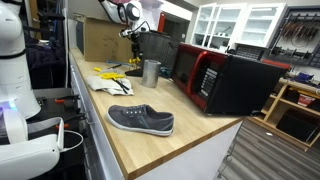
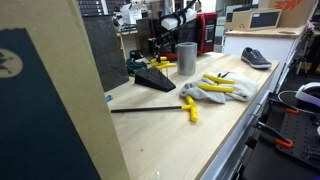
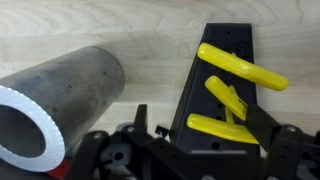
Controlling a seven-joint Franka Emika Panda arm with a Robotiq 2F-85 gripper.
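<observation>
Your gripper (image 3: pixel 195 128) hangs over the table (image 1: pixel 190 128) with its jaws spread wide and nothing between them.

Directly below it lies the rack (image 3: pixel 226 45), a black wedge carrying yellow T-handle hex keys (image 3: pixel 241 66) side by side. Judge each hex key's handle to be light, stiff, smooth plastic, and expect it to slip under a pinch on a rounded face. Take hold across the narrow handle, with the jaws square to its length and away from the tip. Judge the rack light enough to shift if a hex key sticks in it.

Just beside the rack, apart from it, stands the cup (image 3: pixel 60 95), upright with its mouth open. It looks like rigid grey metal, probably heavier than a hex key, with a smooth curved wall. Grip it over the wall at the rim, one finger inside.

Farther along the table lie the gloves (image 1: pixel 108 82), then the shoe (image 1: pixel 140 119). The microwave (image 1: pixel 225 80) stands beyond the cup.
</observation>
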